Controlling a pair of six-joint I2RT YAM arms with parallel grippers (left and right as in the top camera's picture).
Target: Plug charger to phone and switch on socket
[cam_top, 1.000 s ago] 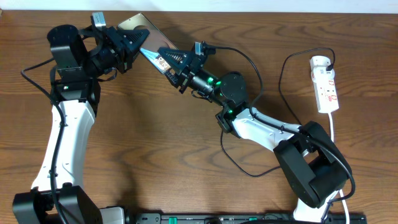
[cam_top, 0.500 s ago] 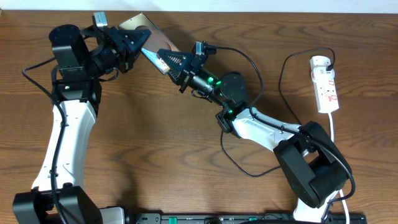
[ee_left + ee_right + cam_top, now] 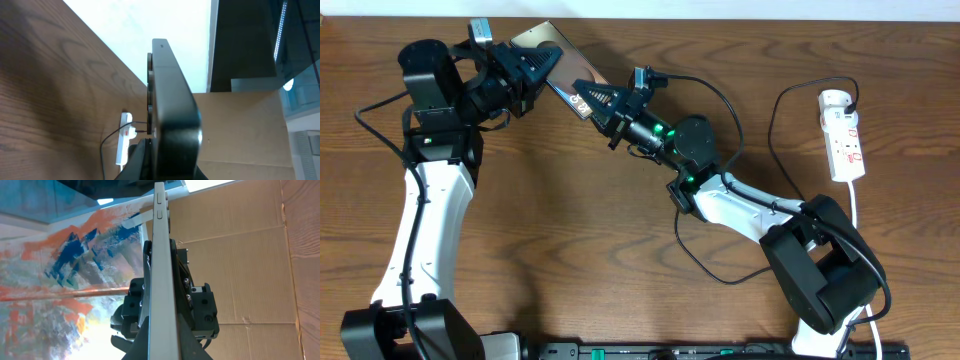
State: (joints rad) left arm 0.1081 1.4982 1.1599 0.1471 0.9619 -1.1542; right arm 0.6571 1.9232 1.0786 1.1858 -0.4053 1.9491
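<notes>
phone [image 3: 568, 60]: writing too small to read | left gripper [image 3: 544, 66]: clamped on left end | right gripper [image 3: 586, 99]: clamped on right end

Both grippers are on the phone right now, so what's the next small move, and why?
Probably open the left gripper. The right gripper is also shut on the phone, at the opposite end, so one grip seems enough for the right arm to carry it on alone.
</notes>
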